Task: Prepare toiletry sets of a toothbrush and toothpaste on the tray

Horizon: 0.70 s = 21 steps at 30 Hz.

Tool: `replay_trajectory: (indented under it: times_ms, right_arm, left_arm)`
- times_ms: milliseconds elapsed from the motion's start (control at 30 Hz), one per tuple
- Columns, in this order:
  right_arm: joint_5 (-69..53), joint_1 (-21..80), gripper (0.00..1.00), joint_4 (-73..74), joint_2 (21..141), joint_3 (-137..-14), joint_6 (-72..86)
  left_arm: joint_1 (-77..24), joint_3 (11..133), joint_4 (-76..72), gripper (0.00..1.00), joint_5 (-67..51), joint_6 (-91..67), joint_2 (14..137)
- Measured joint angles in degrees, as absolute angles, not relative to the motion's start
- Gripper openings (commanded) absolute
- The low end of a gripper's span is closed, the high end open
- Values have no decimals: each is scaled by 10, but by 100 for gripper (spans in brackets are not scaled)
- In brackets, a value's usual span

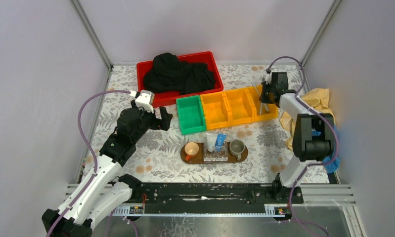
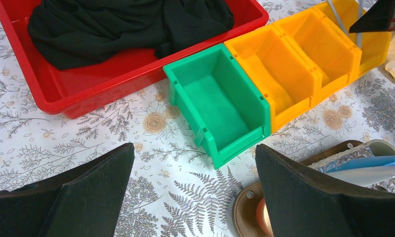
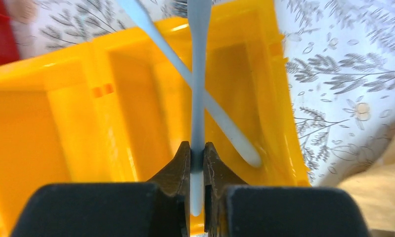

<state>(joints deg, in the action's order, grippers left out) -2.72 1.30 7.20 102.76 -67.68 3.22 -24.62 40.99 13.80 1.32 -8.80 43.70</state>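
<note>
Bright, even light; toothbrush [image 3: 199, 74] close-up blurred.

The floral table [image 1: 153, 154] bears a red crate [image 1: 165, 99], green bin [image 1: 189, 116], yellow bins [image 1: 230, 106] and the tray [image 1: 244, 155].

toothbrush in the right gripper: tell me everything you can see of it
The held toothbrush is a thin, straight, pale grey stick, smooth plastic by the look; no bristles discernible. The right gripper is shut on it near one end, the rest reaching out over the rightmost yellow bin. A second toothbrush, whiter, crosses it diagonally, one end down in that bin; contact between them is unclear.
</note>
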Motion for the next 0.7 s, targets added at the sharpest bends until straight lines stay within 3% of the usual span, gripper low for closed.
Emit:
replay_trajectory:
  times_ms: [333,567,700]
  right_arm:
    - [-83,4,0,44,862,-641,12]
    - [-266,0,0,29,711,-559,-10]
    - [-408,0,0,10,622,-524,-11]
  left_arm:
    - [-246,410,137,100,3,-92,437]
    - [-246,458,133,100,-101,-165,434]
    - [-246,442,30,100,-207,-279,405]
